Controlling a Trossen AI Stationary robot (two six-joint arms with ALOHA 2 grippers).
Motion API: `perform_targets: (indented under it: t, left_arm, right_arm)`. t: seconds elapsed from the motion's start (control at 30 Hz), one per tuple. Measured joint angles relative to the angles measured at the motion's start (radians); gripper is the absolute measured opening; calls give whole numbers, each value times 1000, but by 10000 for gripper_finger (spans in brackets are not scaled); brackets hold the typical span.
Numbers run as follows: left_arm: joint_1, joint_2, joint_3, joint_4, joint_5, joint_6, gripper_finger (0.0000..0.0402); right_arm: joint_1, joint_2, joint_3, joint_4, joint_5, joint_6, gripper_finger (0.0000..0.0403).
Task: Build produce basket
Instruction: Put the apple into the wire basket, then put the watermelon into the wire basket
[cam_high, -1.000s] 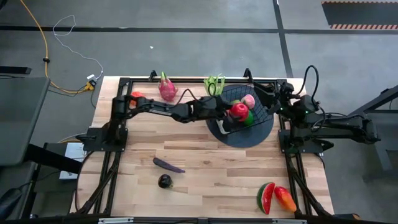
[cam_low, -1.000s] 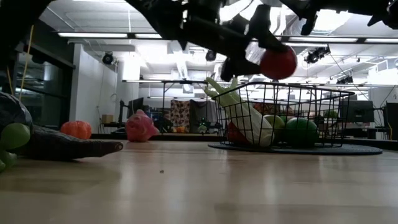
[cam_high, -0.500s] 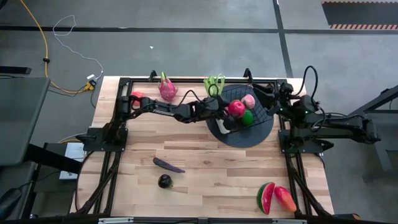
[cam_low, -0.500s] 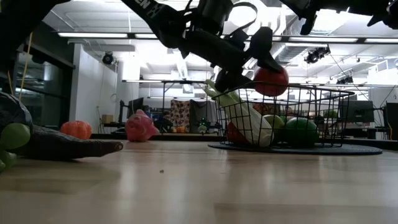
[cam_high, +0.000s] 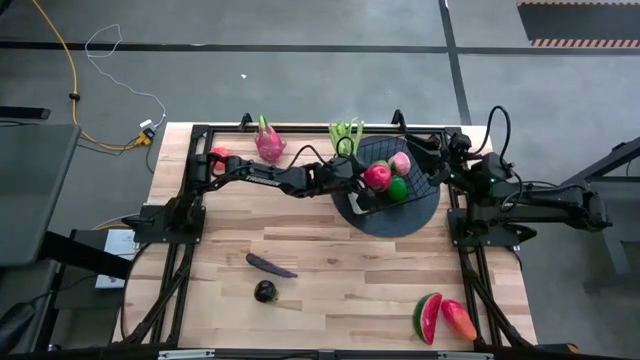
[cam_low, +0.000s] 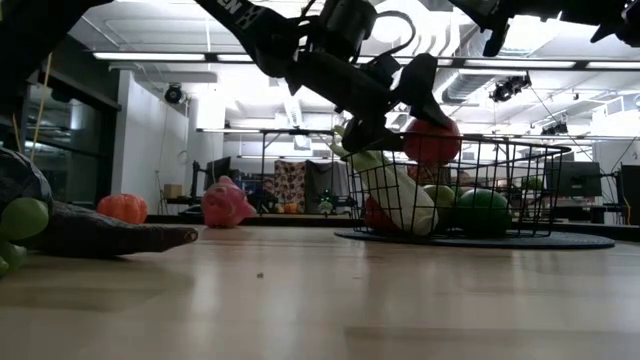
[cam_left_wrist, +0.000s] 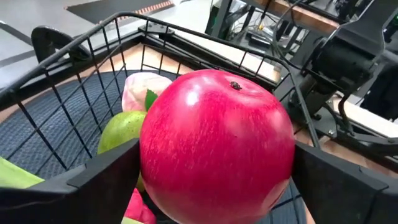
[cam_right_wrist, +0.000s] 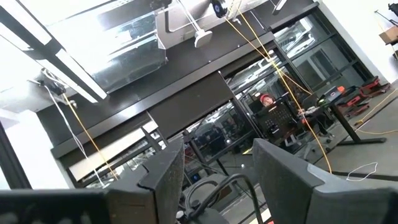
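Note:
My left gripper reaches from the table's left over the black wire basket and is opening around a red apple. In the low view the apple hangs at about the height of the basket's rim. Inside the basket lie a green fruit and a peach-coloured fruit. The celery leans over the basket's far left corner. My right gripper is open at the table's far right, pointing up into the room. My left gripper is letting go of the red apple between the two fingers. The fingers come slanting down from the table's left. The apple is lifted clear above the basket's inside, with its dimpled end pointing away from the wrist.
The basket stands on a dark round mat. A pink dragon fruit and a small red fruit lie far left. The eggplant and a dark round fruit lie near the middle, the watermelon slice and mango near right.
My left gripper, now opening around the red apple, has come down from well above the basket's rim to about rim height, shifting slightly toward the table's left. The right arm has kept still.

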Motion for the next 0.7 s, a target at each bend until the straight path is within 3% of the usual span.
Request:
perform_targets:
  t: [0.5,0.7]
  left_arm:
    - [7,-39,0,-5,59,54,400]
    - [38,-182,0,-111,209,87,400]
  right_arm:
    - [0,0,0,-8,0,-10,181]
    - [0,0,0,-7,0,-30,181]
